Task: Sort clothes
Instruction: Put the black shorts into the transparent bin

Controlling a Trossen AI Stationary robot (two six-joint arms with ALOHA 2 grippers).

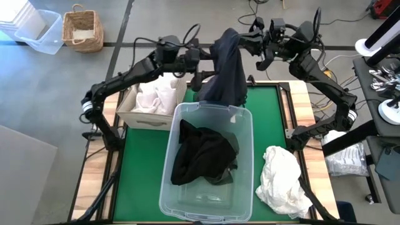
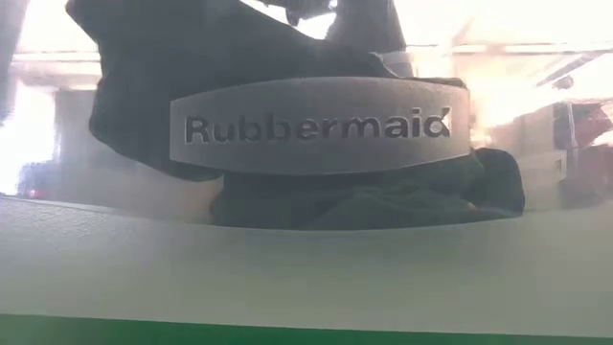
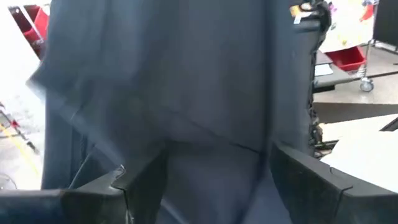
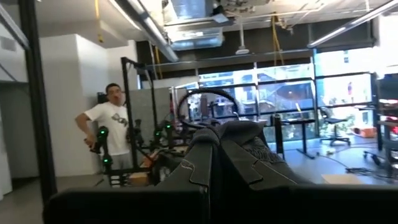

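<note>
A charcoal garment [image 1: 226,69] hangs high over the table's far edge from my shut right gripper [image 1: 240,40] [image 4: 221,146]. My left gripper [image 1: 201,76] [image 3: 211,168] is open at the middle of the hanging cloth [image 3: 186,106], with both fingers on the same side of it. A black and a dark olive garment [image 1: 203,153] lie in the clear tub [image 1: 244,187]. They also show through the tub wall in the low view [image 2: 383,201]. White clothes [image 1: 156,97] fill the beige box. Another white garment [image 1: 284,181] lies on the table's right side. My right gripper pinches the charcoal garment's bunched top end [image 4: 252,140] between its two fingers, coming level from the table's right. The cloth drapes over the fingers and hangs below, its lower end [image 1: 215,94] above the tub's far rim. My left gripper: I cannot tell whether its fingers touch the cloth.
The clear tub stands mid-table on the green mat [image 1: 140,175], and its labelled handle [image 2: 316,129] fills the low view. The beige box [image 1: 134,115] sits left of the tub. A person [image 4: 112,134] stands in the room beyond.
</note>
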